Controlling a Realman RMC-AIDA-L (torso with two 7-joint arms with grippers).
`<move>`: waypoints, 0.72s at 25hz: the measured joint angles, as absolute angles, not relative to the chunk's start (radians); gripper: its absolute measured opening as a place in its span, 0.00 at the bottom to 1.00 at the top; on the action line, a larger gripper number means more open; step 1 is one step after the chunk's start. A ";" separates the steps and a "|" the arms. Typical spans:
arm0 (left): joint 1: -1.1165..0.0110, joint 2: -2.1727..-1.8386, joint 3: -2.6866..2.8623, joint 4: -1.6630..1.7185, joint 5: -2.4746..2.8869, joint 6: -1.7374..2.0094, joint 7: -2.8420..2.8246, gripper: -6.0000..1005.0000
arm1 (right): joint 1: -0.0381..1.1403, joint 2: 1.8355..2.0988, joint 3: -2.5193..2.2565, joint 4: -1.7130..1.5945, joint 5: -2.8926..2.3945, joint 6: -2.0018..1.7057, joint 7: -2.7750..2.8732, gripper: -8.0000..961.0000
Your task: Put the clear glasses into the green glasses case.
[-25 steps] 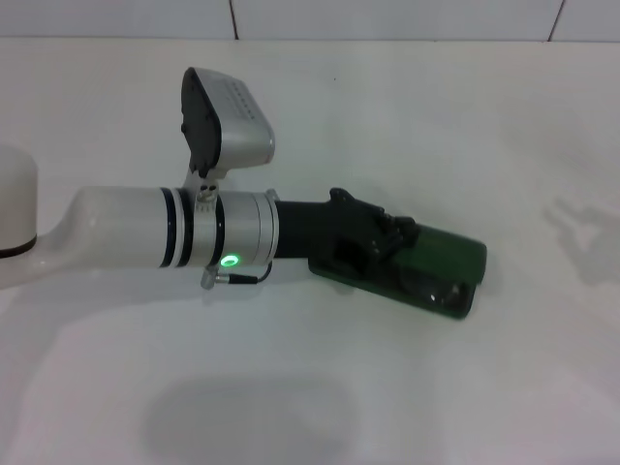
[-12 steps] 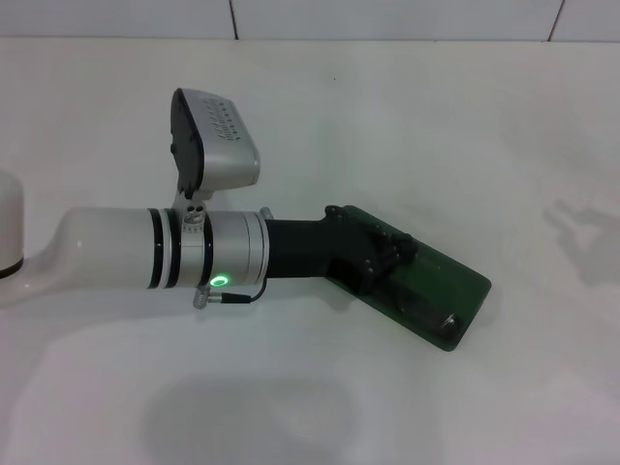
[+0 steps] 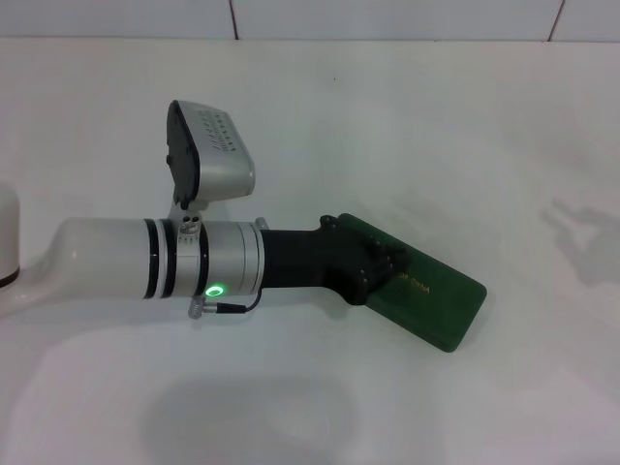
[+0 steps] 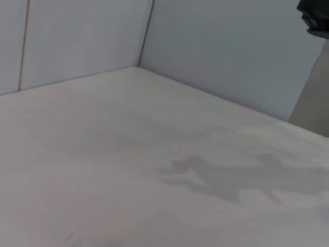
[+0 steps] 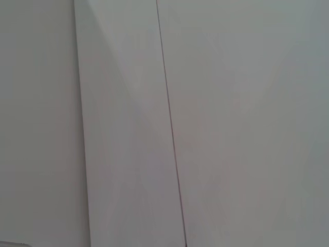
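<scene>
The green glasses case (image 3: pixel 433 296) lies flat on the white table, right of centre in the head view, its lid down with the small gold lettering facing up. My left gripper (image 3: pixel 381 265) reaches in from the left and rests on the near-left end of the lid. The clear glasses are hidden; none of the views shows them. The left wrist view holds mostly bare table and wall, and the right wrist view only white wall panels. My right gripper just shows in the top right corner of the left wrist view.
The white table (image 3: pixel 436 126) stretches all around the case, with a tiled wall along its far edge. My right gripper (image 4: pixel 314 18) pokes into one corner of the left wrist view.
The case lid has swung down from open to flat shut, so the inside of the case no longer shows. My left arm has drawn back slightly to the left while pressing down.
</scene>
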State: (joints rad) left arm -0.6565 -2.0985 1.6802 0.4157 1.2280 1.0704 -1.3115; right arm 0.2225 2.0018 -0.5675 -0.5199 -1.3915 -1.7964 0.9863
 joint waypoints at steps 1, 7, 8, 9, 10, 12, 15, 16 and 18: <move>-0.656 -2.099 1.681 0.416 1.228 1.070 -1.311 0.14 | 0.222 2.002 -0.568 -0.520 -1.392 -1.796 0.986 0.18; -0.637 -2.096 1.683 0.473 1.227 1.109 -1.308 0.14 | 0.222 2.000 -0.568 -0.520 -1.392 -1.807 0.987 0.18; -0.630 -2.093 1.681 0.494 1.227 1.126 -1.309 0.15 | 0.221 1.999 -0.568 -0.520 -1.392 -1.811 0.988 0.18; -0.618 -2.089 1.677 0.525 1.227 1.154 -1.313 0.15 | 0.221 1.998 -0.569 -0.520 -1.396 -1.814 0.990 0.18; -0.606 -2.082 1.673 0.554 1.227 1.180 -1.318 0.15 | 0.222 1.997 -0.569 -0.521 -1.402 -1.816 0.992 0.18; -0.594 -2.075 1.665 0.581 1.227 1.213 -1.331 0.15 | 0.230 1.995 -0.571 -0.525 -1.434 -1.827 1.001 0.18; -0.541 -2.037 1.564 0.663 1.227 1.388 -1.398 0.16 | 0.252 1.992 -0.576 -0.525 -1.494 -1.859 1.012 0.18; -0.541 -2.037 1.564 0.663 1.227 1.388 -1.398 0.16 | 0.259 1.993 -0.580 -0.524 -1.513 -1.871 1.014 0.18; -0.491 -2.020 1.456 0.670 1.228 1.576 -1.332 0.16 | 0.273 1.998 -0.594 -0.522 -1.540 -1.889 1.020 0.18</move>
